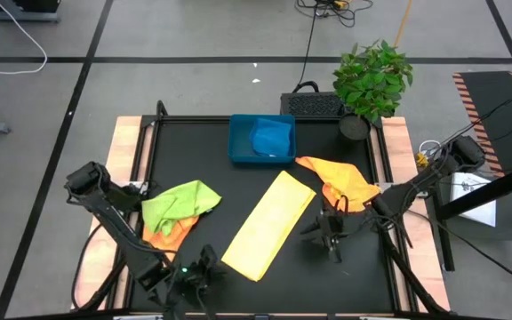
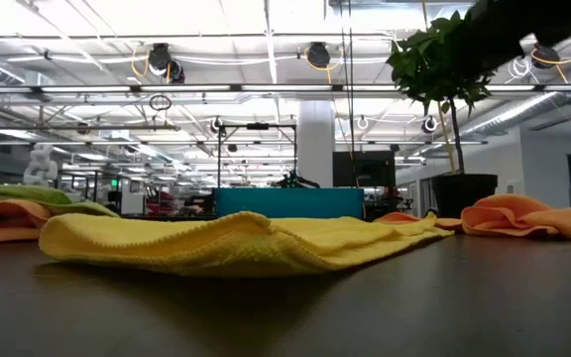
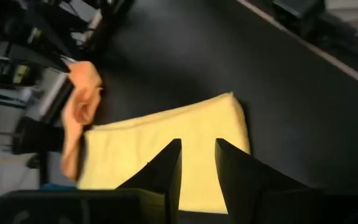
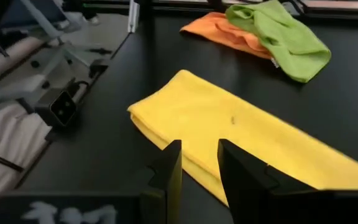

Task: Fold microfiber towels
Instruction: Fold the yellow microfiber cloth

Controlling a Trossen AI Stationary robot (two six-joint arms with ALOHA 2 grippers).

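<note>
The yellow towel [image 2: 236, 243] is soft cloth with a fine nubby pile, matt all over — the lime green towel [image 4: 284, 34] and the orange towels [image 1: 340, 182] look the same napped, dull fabric. The table [image 1: 238, 293] has a black, smooth top with a faint sheen and pale wood-look side strips, while the blue tray [image 1: 238, 147] looks like smooth, hard plastic — the gripper fingers [image 4: 169, 171] are matt black

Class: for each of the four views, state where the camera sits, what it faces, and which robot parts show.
High: overhead, facing down; both arms, yellow towel.
Low: table-level, across the yellow towel into the room.
Left wrist: behind its own fingers, facing the towel.
Right wrist: likewise, own fingers.
All four share the yellow towel.
</note>
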